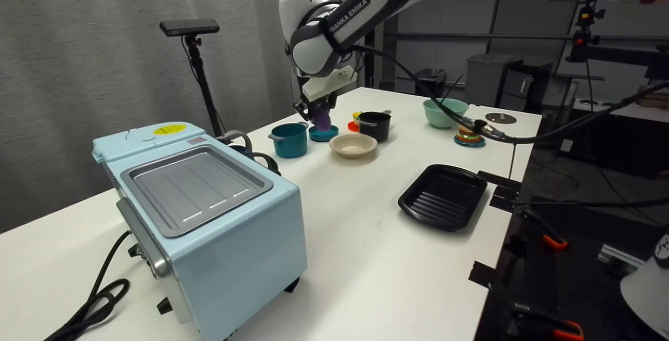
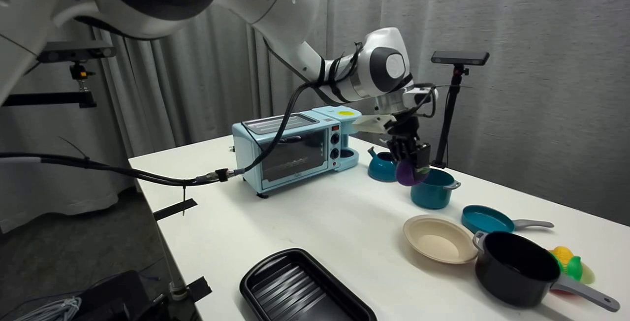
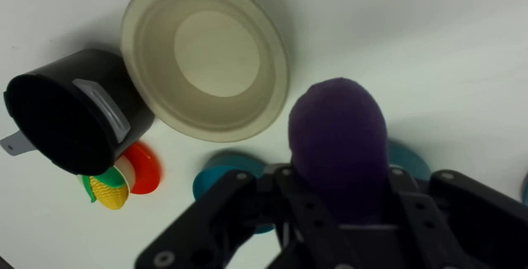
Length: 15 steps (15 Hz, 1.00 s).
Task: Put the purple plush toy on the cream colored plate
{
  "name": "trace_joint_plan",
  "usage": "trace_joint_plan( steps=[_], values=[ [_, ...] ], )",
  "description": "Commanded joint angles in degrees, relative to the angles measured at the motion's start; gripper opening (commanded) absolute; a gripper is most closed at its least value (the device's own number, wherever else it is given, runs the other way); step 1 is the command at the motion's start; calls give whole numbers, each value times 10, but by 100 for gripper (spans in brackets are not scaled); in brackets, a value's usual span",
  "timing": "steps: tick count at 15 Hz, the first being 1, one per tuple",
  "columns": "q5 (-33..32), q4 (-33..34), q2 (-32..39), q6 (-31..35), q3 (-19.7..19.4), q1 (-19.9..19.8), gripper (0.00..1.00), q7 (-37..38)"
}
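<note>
White desk [image 2: 344,227], gray cloth curtain [image 1: 94,43], purple plush toy [image 3: 338,120] held up

The tool [image 3: 340,174] pinches the toy, round like an egg, above the desk. In the wrist view it shows just beside the cream colored plate [image 3: 216,54], which is round and shallow. I count one black pot [image 2: 512,286], one teal pot [image 2: 430,195], one teal frying pan [image 2: 487,218], one teal kettle [image 2: 381,171] and one boxy blue toaster oven [image 2: 295,153]. One black tray [image 1: 444,198] has straight bumps in rows. The black pot stands right by the plate's rim; I can't tell if they touch. The tray sits near the desk's edge. Wide white desk lies between tray and oven.
</note>
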Motion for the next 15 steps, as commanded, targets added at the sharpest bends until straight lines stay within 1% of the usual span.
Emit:
trace_joint_plan(
  steps=[1, 3, 7, 10, 15],
  values=[
    [5, 79, 51, -42, -21, -17, 7, 0],
    [7, 91, 62, -60, -28, -27, 7, -3],
    [-1, 78, 70, -79, -40, -35, 7, 4],
    [-8, 55, 80, -53, -48, -37, 7, 9],
    [-6, 32, 96, -41, -52, -34, 7, 19]
  ],
)
